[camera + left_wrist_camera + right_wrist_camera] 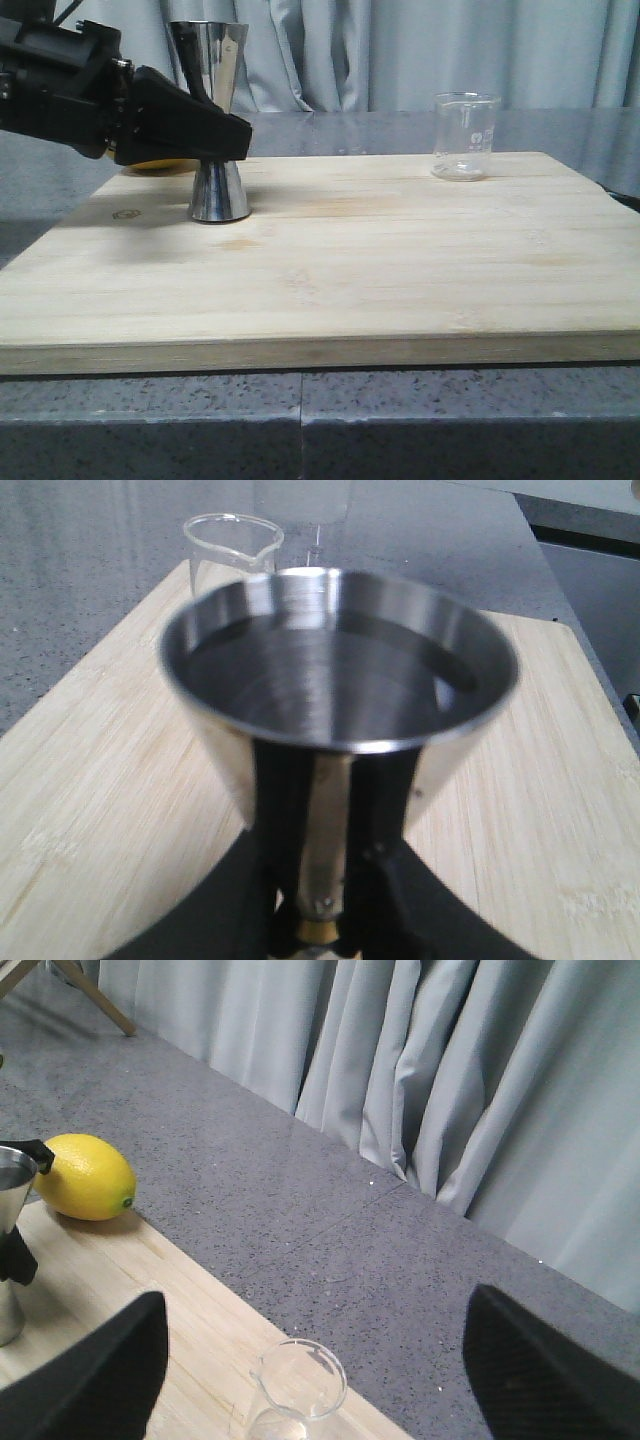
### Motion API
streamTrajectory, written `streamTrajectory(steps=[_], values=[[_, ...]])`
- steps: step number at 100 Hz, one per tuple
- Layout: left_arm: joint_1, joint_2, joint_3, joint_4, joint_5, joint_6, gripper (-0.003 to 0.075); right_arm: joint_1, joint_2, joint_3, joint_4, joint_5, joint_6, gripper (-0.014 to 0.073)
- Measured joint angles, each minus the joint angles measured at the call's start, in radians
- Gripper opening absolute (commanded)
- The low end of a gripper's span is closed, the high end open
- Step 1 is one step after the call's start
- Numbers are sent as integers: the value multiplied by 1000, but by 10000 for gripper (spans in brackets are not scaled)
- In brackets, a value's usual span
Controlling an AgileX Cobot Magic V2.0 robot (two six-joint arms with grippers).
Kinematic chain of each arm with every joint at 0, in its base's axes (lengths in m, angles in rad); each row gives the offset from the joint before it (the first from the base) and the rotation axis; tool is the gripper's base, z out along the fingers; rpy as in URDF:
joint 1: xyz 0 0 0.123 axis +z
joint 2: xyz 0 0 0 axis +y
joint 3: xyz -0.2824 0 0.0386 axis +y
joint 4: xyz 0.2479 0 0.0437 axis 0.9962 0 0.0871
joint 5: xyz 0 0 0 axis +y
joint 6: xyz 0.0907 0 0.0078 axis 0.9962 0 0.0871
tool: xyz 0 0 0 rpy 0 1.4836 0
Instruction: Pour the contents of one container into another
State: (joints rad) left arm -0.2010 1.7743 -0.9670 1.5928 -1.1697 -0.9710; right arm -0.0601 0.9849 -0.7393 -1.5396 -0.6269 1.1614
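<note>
Background: grey curtains hang behind a grey speckled table (420,420).
Board: a pale wooden board (350,270) lies on the table and carries both vessels.
Left end effector (215,140): black, clamped on the narrow waist of the jigger, one finger at each side in the left wrist view.
Right end effector (315,1360): high above the beaker, its fingers wide apart, holding nothing.
Jigger (215,120): steel, hourglass shape, upright with its base on the left part of the board; probably stiff, smooth and slippery, so the waist is the safe place to hold.
Beaker (465,135): clear glass, upright at the far right of the board, well apart from the jigger; probably light and fragile, best taken around the middle of its wall, gently.
Lemon (85,1177): yellow, on the table just behind the board's left corner, not between the two vessels.
</note>
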Motion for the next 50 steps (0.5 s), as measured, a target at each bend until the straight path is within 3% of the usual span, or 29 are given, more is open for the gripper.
streamTrajectory(steps=[50], values=[[0,0,0,0,0,-8,149,0,0,0,0,0,0,521]])
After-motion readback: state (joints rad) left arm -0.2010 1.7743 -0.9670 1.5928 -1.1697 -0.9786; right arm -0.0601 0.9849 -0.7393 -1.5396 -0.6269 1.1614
